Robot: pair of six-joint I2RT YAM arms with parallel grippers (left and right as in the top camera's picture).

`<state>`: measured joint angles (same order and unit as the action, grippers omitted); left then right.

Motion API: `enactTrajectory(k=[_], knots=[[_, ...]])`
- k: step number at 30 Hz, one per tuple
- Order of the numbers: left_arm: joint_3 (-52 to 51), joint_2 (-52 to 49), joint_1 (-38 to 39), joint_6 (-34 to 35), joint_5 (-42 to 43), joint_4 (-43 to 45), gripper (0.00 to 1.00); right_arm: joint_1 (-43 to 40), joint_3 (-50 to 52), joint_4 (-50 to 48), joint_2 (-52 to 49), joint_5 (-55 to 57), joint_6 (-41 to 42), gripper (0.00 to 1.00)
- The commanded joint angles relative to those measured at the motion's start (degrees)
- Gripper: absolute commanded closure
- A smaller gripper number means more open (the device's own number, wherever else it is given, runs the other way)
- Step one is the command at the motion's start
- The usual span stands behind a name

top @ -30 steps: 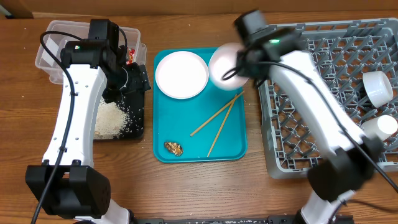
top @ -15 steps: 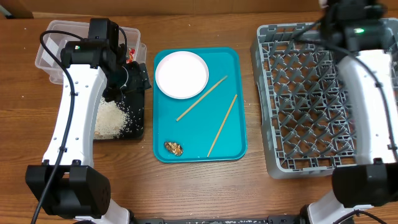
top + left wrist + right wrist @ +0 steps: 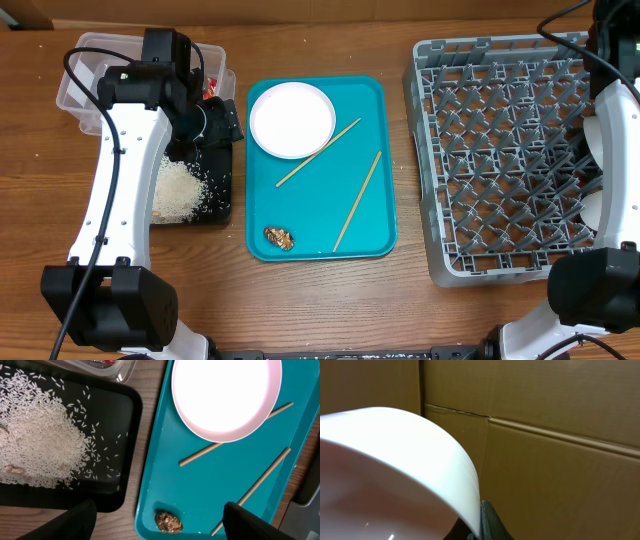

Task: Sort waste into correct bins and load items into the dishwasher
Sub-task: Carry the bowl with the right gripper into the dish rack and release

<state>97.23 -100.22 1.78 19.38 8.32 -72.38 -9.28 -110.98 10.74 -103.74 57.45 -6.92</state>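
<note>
My left gripper (image 3: 160, 525) is open and empty, hovering by the black tray (image 3: 222, 205) that holds the rice (image 3: 178, 190). The brown food scrap (image 3: 168, 522) lies on the teal tray (image 3: 372, 100). The white plate (image 3: 292, 120) and two chopsticks (image 3: 318, 153) also lie on that tray. My right gripper (image 3: 480, 522) is shut on the rim of a white bowl (image 3: 395, 460) past the grey dish rack's (image 3: 490, 150) far right corner, out of the overhead view. The red wrapper (image 3: 209, 88) shows in the clear tub (image 3: 85, 80).
White dishes (image 3: 592, 205) sit in the rack's right side, mostly hidden behind my right arm (image 3: 612, 130). A brown cardboard wall (image 3: 560, 435) stands behind the table. My left arm (image 3: 125, 170) reaches over the black tray.
My right arm carried the white bowl from the teal tray's upper right across the rack to its far right. One chopstick shifted on the tray. The left arm has not moved.
</note>
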Motion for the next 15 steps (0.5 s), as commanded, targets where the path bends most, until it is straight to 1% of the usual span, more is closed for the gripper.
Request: enactTrajectory(k=[1, 5, 9, 11, 13, 14, 15], knots=[[1.1, 0.9, 0.2, -0.1, 0.1, 0.3, 0.18, -0.6, -0.5, -0.6, -1.4, 1.0, -2.9, 0.96], [1.1, 0.9, 0.2, -0.1, 0.1, 0.7, 0.18, -1.4, -0.5, -0.4, -4.6, 3.2, -6.2, 0.96], [1.1, 0.9, 0.2, -0.1, 0.1, 0.9, 0.18, -1.5, -0.5, -0.3, -9.4, 9.8, -8.6, 0.96], [1.1, 0.9, 0.2, -0.1, 0.1, 1.0, 0.18, -1.4, -0.5, 0.5, -11.7, 12.3, -8.5, 0.96], [1.1, 0.9, 0.2, -0.1, 0.1, 1.1, 0.18, -1.4, -0.5, 3.6, -14.4, 14.3, -8.0, 0.96], [1.1, 0.9, 0.2, -0.1, 0.1, 1.2, 0.18, -1.4, -0.5, 4.7, -15.2, 15.0, -7.3, 0.96], [1.1, 0.9, 0.2, -0.1, 0.1, 1.2, 0.18, -1.4, -0.4, 6.8, -16.3, 16.1, -4.9, 0.96]])
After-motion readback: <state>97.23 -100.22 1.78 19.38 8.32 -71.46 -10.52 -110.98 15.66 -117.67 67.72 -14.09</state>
